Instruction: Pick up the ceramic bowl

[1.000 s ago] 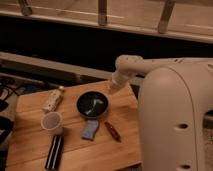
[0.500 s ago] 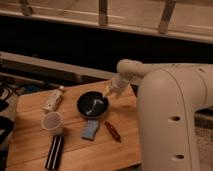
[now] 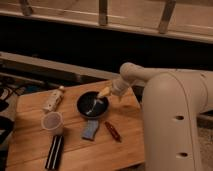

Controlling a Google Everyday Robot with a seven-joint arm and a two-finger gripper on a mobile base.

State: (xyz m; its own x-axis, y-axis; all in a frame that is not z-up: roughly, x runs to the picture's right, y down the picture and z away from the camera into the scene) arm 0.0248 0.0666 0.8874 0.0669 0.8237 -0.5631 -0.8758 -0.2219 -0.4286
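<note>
The robot's white body [image 3: 175, 120] is filling the space to the right of the ceramic bowl [image 3: 92, 106], its arm [image 3: 134, 75] reaching in from that side. The wooden table [image 3: 30, 145] is carrying everything else, and the bowl, dark and glossy with a pale streak inside, is sitting upright on it.

A long black object [image 3: 54, 151] is lying flat well to the lower left of the bowl. A pale bottle [image 3: 54, 99] is lying on its side to the bowl's left, apart from it. A translucent cup [image 3: 52, 121] is standing upright to the bowl's lower left. A blue-grey pad [image 3: 90, 129] is lying just below the bowl, and a slim reddish-brown item [image 3: 113, 131] is lying to the bowl's lower right, beside the pad.

The gripper [image 3: 103, 93] is hanging at the bowl's upper right rim, its yellowish tip pointing down toward the dish. The bowl is lying directly under and to the lower left of it. The gripper is open and has hold of nothing; whether the tip is touching the rim, I cannot tell.
</note>
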